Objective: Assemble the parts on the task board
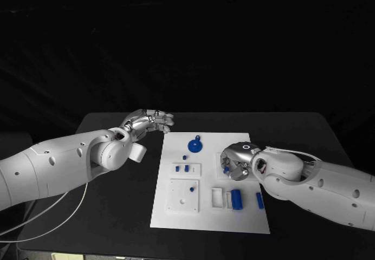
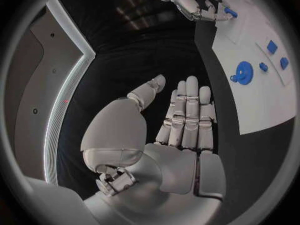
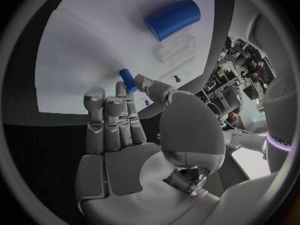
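Observation:
The white task board (image 1: 242, 216) lies in the middle of the black table. My right hand (image 1: 237, 160) hovers over the board's right half and pinches a small blue peg (image 3: 128, 80) between thumb and fingertips; the peg (image 1: 226, 169) also shows under the hand from above. My left hand (image 1: 148, 122) stays off the board beside its far left corner, and its fingers (image 2: 187, 115) are straight with nothing in them. On the board lie a round blue disc (image 1: 195, 144), a thick blue cylinder (image 1: 236, 198) and a slim blue pin (image 1: 259, 200).
Raised white blocks (image 1: 184, 196) on the board's left half carry small blue pieces (image 1: 181, 168). A white cable (image 1: 55, 214) trails from my left arm across the table's near left. Bare black tabletop (image 1: 304, 135) flanks the board on both sides.

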Tool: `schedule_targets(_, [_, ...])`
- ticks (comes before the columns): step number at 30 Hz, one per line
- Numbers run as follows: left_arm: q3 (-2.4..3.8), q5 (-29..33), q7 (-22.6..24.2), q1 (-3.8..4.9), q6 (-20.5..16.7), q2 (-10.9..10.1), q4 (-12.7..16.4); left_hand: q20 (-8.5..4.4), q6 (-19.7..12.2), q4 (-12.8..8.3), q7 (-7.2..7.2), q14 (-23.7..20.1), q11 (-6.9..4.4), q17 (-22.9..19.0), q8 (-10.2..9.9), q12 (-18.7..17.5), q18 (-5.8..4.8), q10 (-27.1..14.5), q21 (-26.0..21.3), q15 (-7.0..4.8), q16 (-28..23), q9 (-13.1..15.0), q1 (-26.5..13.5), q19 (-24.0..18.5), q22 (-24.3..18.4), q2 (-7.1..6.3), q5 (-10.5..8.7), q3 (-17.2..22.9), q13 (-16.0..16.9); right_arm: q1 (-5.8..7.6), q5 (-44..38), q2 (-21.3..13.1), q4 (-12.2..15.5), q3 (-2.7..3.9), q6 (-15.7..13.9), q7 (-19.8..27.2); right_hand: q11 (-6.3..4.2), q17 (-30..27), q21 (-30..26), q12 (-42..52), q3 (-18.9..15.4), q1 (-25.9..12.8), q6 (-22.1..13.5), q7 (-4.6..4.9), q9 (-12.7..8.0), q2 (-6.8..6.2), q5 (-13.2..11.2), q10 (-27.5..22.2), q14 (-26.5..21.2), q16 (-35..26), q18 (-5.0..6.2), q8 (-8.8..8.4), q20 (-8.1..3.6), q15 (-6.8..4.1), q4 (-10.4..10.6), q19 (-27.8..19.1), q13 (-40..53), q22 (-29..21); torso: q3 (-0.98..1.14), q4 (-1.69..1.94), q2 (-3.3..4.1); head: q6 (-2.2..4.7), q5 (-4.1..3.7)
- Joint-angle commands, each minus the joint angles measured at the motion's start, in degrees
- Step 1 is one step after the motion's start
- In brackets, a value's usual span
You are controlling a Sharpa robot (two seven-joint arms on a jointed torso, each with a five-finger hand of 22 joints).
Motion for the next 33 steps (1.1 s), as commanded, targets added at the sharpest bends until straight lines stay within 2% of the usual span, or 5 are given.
schedule_targets(1, [0.05, 0.3, 0.3, 0.07, 0.9, 0.1, 0.0, 0.01, -0.4, 0.2, -0.02, 0.5, 0.08, 0.1, 0.1, -0.1, 0.78, -0.4, -0.3, -0.1, -0.3, -0.1, -0.2, 0.2, 0.1, -0.19, 0.12, -0.3, -0.1, -0.18, -1.2, 0.2, -0.1, -0.08, 0.6, -0.6, -0.07, -0.1, 0.2, 0.3, 0.4, -0.1, 0.6, -0.05, 0.1, 0.52, -0.3, 0.5, 0.0, 0.4, 6.07, 0.23, -0.28, -0.59, -0.1, 0.1, 0.1, 1.1, 0.0, 0.0, 0.02, -0.04, 0.0])
schedule_targets(11, [0.05, 0.3, 0.3, 0.07, 0.9, 0.1, 0.0, 0.0, -0.4, 0.2, -0.01, 0.5, 0.08, 0.1, 0.1, -0.1, 0.78, -0.4, -0.4, -0.1, -0.4, -0.1, -0.2, 0.2, 0.1, -0.19, 0.12, -0.2, -0.1, -0.32, -3.5, 0.3, 0.3, -0.08, -3.5, -1.8, -0.73, -0.1, 0.6, 1.0, 3.1, 1.1, 2.0, -0.64, 0.4, 0.83, -0.3, 2.0, 0.5, 0.5, 6.07, 0.93, -0.6, -1.23, -0.5, 0.4, 0.6, 1.1, 0.0, 0.01, 0.0, -0.06, 0.0])
schedule_targets(17, [0.05, 0.3, 0.3, 0.07, 0.9, 0.1, -0.3, 0.0, -0.5, 0.2, -0.01, 0.5, 0.08, 0.2, 0.1, -0.1, 0.78, -0.4, -0.4, -0.1, -0.4, -0.1, -0.2, 0.2, 0.1, -0.18, 0.13, -0.2, -0.1, -0.33, -3.1, -0.7, 2.0, -0.04, -6.3, -1.6, -1.1, -0.2, 0.8, 1.4, 4.3, 1.2, 2.8, -0.94, 0.7, 0.64, -0.3, 2.8, 0.9, 0.5, 6.07, 1.26, -0.86, -1.6, -0.6, 0.8, 0.9, 1.0, 0.01, -0.01, 0.0, -0.04, 0.05])
schedule_targets(28, [0.05, 0.3, 0.3, 0.07, 0.8, 0.1, -1.0, 0.0, -0.4, 0.2, -0.02, 0.5, 0.07, 0.2, 0.1, 0.0, 0.79, -0.3, -0.4, -0.1, -0.5, -0.1, -0.1, 0.2, 0.1, -0.15, 0.14, -0.2, -0.1, -0.04, 1.9, -3.3, 6.9, 2.89, -8.0, -1.4, -1.26, -0.3, 0.8, 1.5, 5.0, 1.0, 3.2, -1.09, 0.8, 0.29, -0.3, 3.2, 1.2, 0.4, 6.07, 1.4, -1.04, -1.77, -0.5, 1.1, 1.2, 0.9, 0.0, -0.06, -0.02, 0.01, 0.16])
schedule_targets(33, [0.05, 0.3, 0.3, 0.07, 0.9, 0.2, -1.0, 0.0, -0.4, 0.2, -0.02, 0.5, 0.06, 0.3, 0.1, 0.0, 0.79, -0.3, -0.4, -0.1, -0.5, -0.1, -0.1, 0.2, 0.1, -0.15, 0.14, -0.2, -0.1, -0.04, 3.7, -2.4, 8.5, 2.97, -9.6, 0.0, -1.31, -0.3, 0.8, 1.5, 5.1, 1.0, 3.2, -1.12, 0.8, 0.31, -0.3, 3.3, 1.2, 0.4, 6.07, 1.43, -1.09, -1.82, -0.5, 1.1, 1.2, 0.9, -0.01, -0.04, -0.01, -0.1, 0.55])
